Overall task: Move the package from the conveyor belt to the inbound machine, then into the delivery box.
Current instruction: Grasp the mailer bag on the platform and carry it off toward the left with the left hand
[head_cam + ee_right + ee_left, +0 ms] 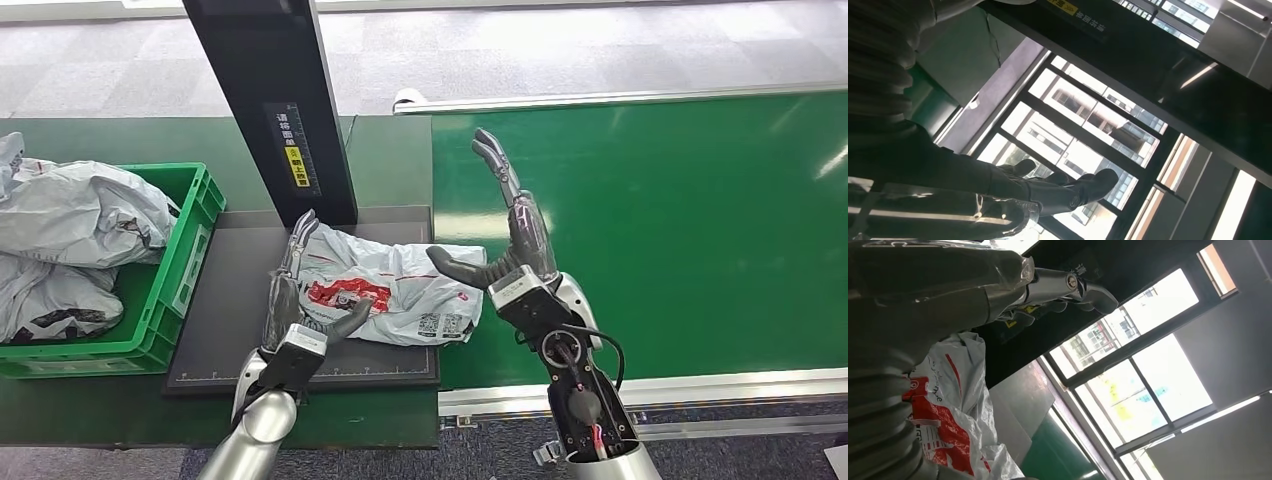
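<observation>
The package [395, 290], a crumpled white plastic mailer with red print and small printed codes, lies on the dark platform of the inbound machine [230, 330], its right end extending past the platform's edge over the green conveyor belt [680, 230]. The machine's black upright column [270, 100], carrying a yellow label, rises just behind the package. The left hand [300, 290] stands edge-up against the package's left side, fingers extended toward the column and thumb spread across the mailer's red print; it touches the bag without closing around it. In the left wrist view the same red-and-white mailer [955, 405] sits right beside the ribbed wrist cover, with the fingers [1068, 287] stretched out straight. The right hand [510, 240] is raised over the belt's near-left corner, just beside the package's right end, fingers straight and apart, thumb pointing toward the bag, holding nothing. To the left of the platform sits a green delivery box [185, 250] already containing several grey mailer bags [80, 215].
</observation>
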Action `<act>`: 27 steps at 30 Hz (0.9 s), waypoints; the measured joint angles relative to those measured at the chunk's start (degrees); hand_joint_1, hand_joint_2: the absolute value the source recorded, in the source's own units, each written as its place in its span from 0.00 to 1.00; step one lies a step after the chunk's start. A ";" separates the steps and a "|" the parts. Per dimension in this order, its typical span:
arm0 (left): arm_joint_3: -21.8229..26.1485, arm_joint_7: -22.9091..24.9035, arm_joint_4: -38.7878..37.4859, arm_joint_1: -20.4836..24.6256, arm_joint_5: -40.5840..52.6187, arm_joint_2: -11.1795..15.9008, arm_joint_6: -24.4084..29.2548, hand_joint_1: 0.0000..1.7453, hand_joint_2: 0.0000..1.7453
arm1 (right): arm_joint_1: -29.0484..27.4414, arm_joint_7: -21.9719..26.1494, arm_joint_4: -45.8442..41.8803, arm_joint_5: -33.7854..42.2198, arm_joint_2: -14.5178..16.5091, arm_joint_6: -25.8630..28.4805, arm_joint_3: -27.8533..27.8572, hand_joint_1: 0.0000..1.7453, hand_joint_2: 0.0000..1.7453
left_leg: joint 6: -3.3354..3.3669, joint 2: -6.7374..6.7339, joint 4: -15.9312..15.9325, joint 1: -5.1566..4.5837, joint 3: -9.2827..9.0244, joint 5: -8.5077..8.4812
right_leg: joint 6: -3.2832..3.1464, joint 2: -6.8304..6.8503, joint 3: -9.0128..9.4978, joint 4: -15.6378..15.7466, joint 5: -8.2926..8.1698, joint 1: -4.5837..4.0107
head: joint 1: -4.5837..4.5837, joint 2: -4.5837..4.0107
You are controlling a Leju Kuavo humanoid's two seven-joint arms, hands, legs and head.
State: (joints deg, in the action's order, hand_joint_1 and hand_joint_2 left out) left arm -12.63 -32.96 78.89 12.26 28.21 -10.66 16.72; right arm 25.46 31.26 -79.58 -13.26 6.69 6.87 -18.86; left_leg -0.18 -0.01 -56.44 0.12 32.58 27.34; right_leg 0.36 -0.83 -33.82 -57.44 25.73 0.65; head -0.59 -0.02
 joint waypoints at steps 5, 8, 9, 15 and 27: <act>0.25 0.08 1.25 -0.84 -0.09 0.10 -0.01 0.00 1.00 | -0.85 0.21 -2.08 0.04 0.09 1.27 -0.77 0.00 0.00 | 0.00 0.00 0.00 0.00 0.00 0.00 | 0.00 0.00 0.02 0.00 -0.01 0.00 | 0.01 0.00; 0.67 0.31 2.56 -2.43 -0.66 0.39 0.00 0.00 1.00 | -2.48 -1.99 -6.12 -1.69 0.43 3.63 -3.43 0.00 0.00 | -0.01 -0.01 0.01 0.00 0.03 0.01 | 0.00 -0.01 -0.03 -0.01 0.00 -0.01 | 0.00 0.00; 0.87 0.38 3.03 -3.11 -0.88 0.57 0.02 0.00 1.00 | -2.85 -3.38 -7.60 -2.00 0.51 4.01 -4.89 0.00 0.00 | -0.02 -0.02 0.01 0.01 0.04 0.02 | -0.01 -0.02 -0.06 -0.01 0.01 -0.01 | -0.01 0.00; 2.15 0.56 4.93 -6.66 -1.17 1.55 0.55 0.00 1.00 | -2.56 -6.78 -11.79 1.55 0.67 4.33 -13.16 0.00 0.00 | -0.04 -0.02 0.03 0.05 0.08 0.03 | -0.02 -0.01 -0.07 -0.01 0.08 -0.06 | 0.00 0.00; 5.74 1.03 5.81 -7.38 -1.71 2.27 0.90 0.00 1.00 | 3.13 -4.81 -10.75 3.11 2.79 6.43 -18.98 0.00 0.00 | -0.02 -0.01 0.03 0.05 0.04 0.00 | -0.01 -0.01 -0.03 -0.01 0.06 -0.06 | 0.00 0.00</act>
State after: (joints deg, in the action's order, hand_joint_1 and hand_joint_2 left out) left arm -6.88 -31.93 84.70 4.88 26.50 -8.39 17.62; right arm 28.59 26.45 -90.33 -10.14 9.48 13.30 -37.84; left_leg -0.21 -0.02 -56.41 0.17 32.62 27.34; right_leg 0.34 -0.83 -33.85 -57.45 25.80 0.59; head -0.59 -0.02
